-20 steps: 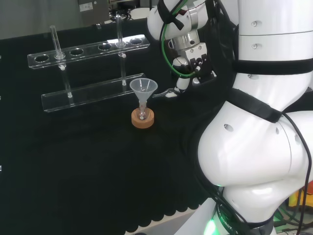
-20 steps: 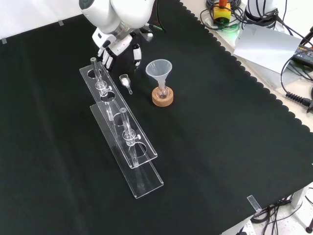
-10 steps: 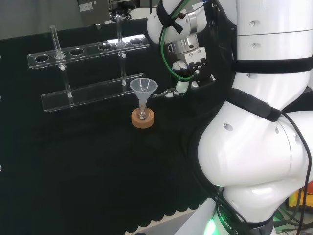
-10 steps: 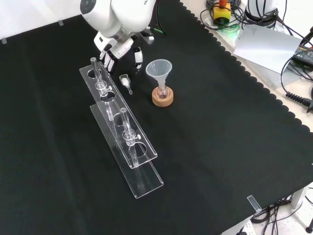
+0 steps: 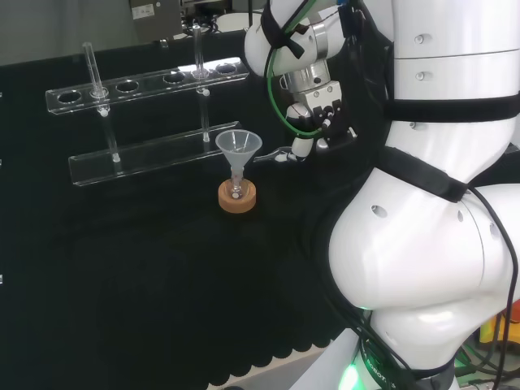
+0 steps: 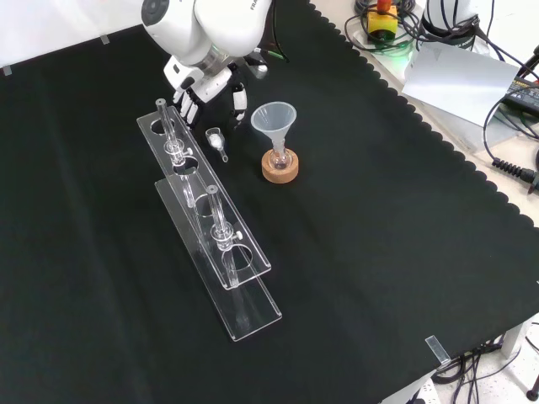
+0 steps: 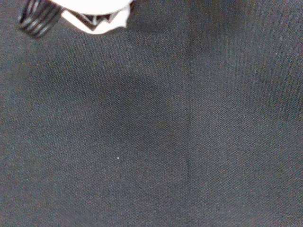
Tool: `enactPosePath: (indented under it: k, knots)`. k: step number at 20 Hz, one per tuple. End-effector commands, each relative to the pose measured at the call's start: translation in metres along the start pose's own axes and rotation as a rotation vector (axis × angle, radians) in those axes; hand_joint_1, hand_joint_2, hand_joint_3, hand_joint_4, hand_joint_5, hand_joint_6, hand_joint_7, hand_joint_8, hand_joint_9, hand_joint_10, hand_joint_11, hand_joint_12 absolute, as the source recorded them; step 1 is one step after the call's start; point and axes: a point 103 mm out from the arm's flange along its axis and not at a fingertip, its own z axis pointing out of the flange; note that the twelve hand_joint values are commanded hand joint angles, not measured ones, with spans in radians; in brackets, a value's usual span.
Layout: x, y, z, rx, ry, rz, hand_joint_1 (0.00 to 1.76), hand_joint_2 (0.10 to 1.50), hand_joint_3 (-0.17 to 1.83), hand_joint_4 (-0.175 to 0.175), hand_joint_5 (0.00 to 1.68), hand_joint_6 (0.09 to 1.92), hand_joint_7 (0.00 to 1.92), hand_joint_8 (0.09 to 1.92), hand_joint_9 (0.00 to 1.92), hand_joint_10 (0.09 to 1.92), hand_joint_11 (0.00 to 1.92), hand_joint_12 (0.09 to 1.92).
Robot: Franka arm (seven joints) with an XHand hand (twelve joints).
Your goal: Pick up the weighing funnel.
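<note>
In the front view, the clear rack is nearest; it lies long on the black surface, running from about 5 o'clock to 11 o'clock. The near tube and the far tube stand upright in it.

Farther off stands the cork ring, at about 2 o'clock from the rack's middle; it carries a small flask, and the funnel stands mouth up with its stem in this flask.

The weighing funnel lies on the cloth at about 10 o'clock from the cork ring, between the ring and the rack, just beside the rack's far end.

Farthest is the hand, at 12 o'clock from the weighing funnel and near it; its fingers hang down relaxed and spread, they hold nothing, and they are apart from the weighing funnel.

In the head view the hand is at about 2 o'clock from the funnel; the weighing funnel lies just left of the fingers.

In the wrist view a white part of the hand shows over bare cloth.
</note>
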Motion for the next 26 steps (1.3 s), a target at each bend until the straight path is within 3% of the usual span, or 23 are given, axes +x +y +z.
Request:
enactPosePath:
  k: [1,20,26]
  knots:
    - [0.004,0.001,0.001,-0.005,0.0,0.011,0.89,0.61,0.74,-0.068,0.59,0.1,0.4,0.73,0.63,0.59,0.31,1.36]
    - [0.014,0.017,0.009,-0.023,0.016,0.047,0.88,0.62,0.73,-0.071,0.69,0.18,0.4,0.73,0.63,0.59,0.31,1.36]
    - [0.013,0.02,0.01,-0.023,0.015,0.043,0.88,0.62,0.73,-0.07,0.55,0.55,0.4,0.74,0.62,0.61,0.3,1.36]
